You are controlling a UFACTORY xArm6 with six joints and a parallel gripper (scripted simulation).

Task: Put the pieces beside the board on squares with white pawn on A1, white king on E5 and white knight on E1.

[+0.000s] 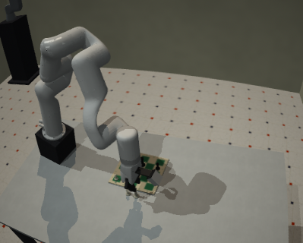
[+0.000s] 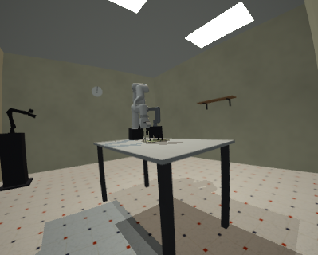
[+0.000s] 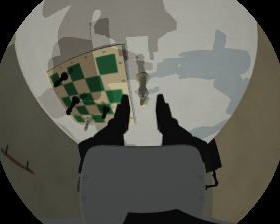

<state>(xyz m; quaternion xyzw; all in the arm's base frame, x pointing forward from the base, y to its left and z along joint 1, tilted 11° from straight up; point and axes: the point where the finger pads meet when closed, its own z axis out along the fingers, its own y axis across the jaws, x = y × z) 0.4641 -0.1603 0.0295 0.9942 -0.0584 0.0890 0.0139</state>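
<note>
From the top, the end effector (image 1: pixel 130 188) is hanging half open, holding nothing, over white pieces (image 1: pixel 135 194) beside the board (image 1: pixel 161 164) mid-counter (image 1: pixel 232 190). From the wrist, the fingers are pointing past the board's edge, so I think no piece is placed yet.

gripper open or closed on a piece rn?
Partly open, holding nothing. In the wrist view the gripper shows bare table between its fingers, with the pale pieces standing ahead, beside the board.

A grey table (image 1: pixel 225 182) carries a chessboard (image 1: pixel 161 167). The arm's black base (image 1: pixel 52 149) stands left of the chessboard. Pale pieces (image 1: pixel 133 194) stand just beside its near edge.
</note>
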